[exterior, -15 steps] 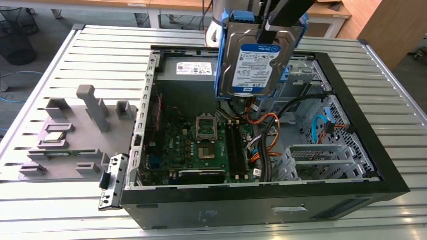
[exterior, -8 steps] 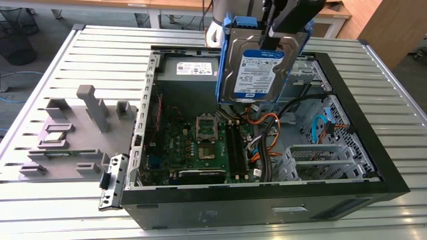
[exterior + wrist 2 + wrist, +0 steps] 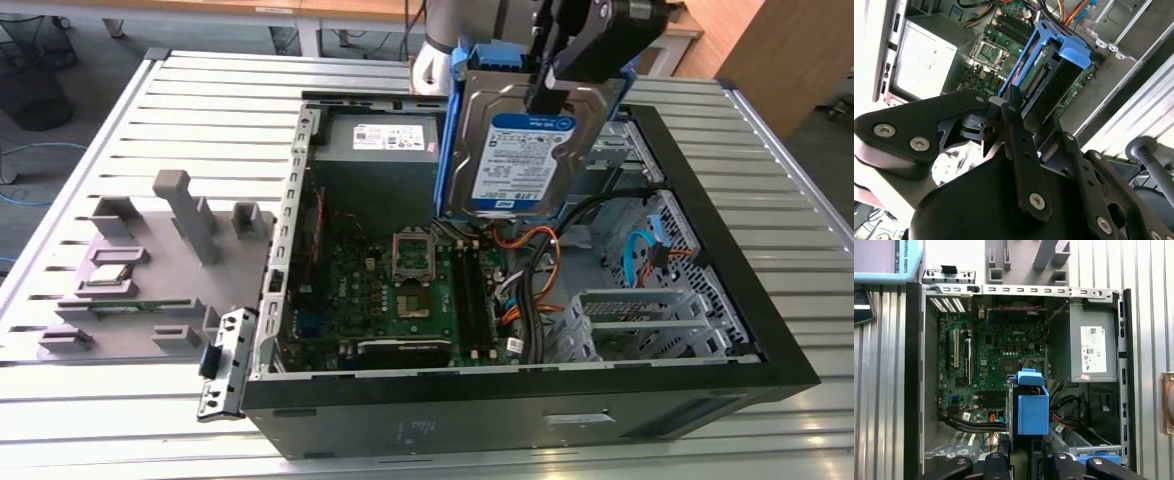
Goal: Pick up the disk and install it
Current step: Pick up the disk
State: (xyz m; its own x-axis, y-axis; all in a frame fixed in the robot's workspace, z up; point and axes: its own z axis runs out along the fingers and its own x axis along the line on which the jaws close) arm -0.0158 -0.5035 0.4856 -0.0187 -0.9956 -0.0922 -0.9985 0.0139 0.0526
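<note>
Here, on slatted counter point(image 3: 187, 95): grey moulded fixture point(image 3: 154, 255) near edge at exterior view's left. Open computer case point(image 3: 534, 390) mid-counter, motherboard point(image 3: 400, 290) exposed, grey power-supply box point(image 3: 378, 135) at case's far end. Hand point(image 3: 550, 95) pinching disk point(image 3: 514, 155) by top edge; disk upright, label outward, blue rails on sides, aloft over case interior. Metal drive cage point(image 3: 641, 320) inside case, toward counter's right edge.
</note>
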